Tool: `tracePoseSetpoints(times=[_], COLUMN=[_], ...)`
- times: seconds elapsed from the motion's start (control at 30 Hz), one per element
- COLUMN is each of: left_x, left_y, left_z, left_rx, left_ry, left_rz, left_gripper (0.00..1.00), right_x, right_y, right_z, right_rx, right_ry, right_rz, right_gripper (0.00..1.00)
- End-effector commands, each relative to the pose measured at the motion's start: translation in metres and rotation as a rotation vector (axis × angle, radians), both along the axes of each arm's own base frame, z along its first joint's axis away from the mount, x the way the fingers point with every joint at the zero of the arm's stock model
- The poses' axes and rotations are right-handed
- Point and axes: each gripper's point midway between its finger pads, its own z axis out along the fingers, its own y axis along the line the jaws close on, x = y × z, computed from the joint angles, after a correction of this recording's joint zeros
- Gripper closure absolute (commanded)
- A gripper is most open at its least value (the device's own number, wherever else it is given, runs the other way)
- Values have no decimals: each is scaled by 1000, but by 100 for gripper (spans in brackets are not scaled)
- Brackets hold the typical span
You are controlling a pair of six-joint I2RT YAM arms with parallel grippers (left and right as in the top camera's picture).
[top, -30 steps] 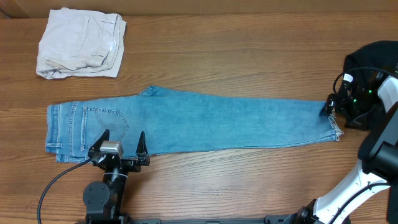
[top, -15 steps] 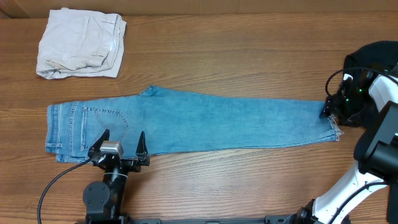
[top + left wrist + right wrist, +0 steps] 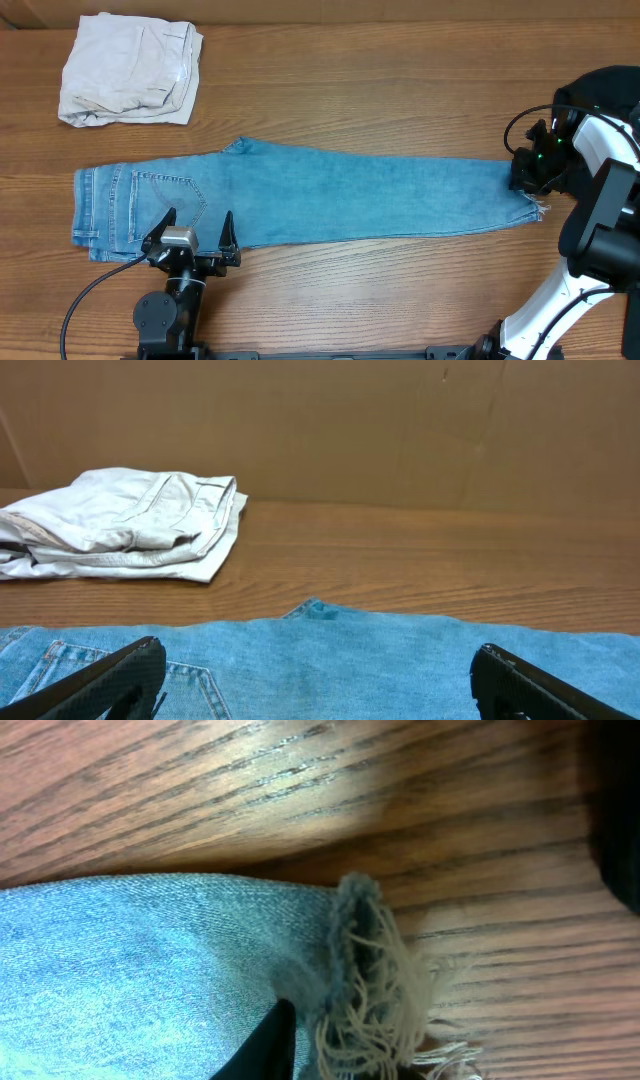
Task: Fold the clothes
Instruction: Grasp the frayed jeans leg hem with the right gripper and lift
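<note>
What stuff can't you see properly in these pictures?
- Black garment: in the overhead view it is cut off by the right edge and partly covered by the right arm.
- Right gripper: the right wrist view shows one finger beside the frayed hem; whether it pinches the jeans is unclear.
- Off-white garment: it is folded, so its full shape is hidden in both views.

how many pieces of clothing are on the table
3. An off-white garment lies folded at the far left; light-blue jeans lie flat across the middle; a black garment sits at the right edge, partly hidden by the right arm. More may lie outside the frame.
</note>
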Motion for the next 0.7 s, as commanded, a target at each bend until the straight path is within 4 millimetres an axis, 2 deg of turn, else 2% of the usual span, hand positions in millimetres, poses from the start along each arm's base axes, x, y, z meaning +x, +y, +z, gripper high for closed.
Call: tracePoseSetpoints(times=[0.0,0.07,0.23,0.37,0.5,0.67], left_x=[0,0,0,0,0,0], left_y=[3,3,3,2,3,2], left_z=[-1,-1,-1,-1,-1,-1], left_rx=[16,16,16,16,16,16], left_ry=[-3,-3,-3,-3,-3,-3], left_rz=[11,11,11,11,11,11], left_gripper=[0,0,0,0,0,0], right_x=[-9,-4,26,38,44,45], right_y=[1,-9,-19,-22,-9,22], right_z=[-16,-7,39,71,95,98], right_rx=[-25,-77,-103,-159,-235,-290], right_ry=[77,78,13,-7,-21,6], right_rz=[-16,-58,-120,-149,-131,-95], right_gripper=[89,96,96,96,96,96])
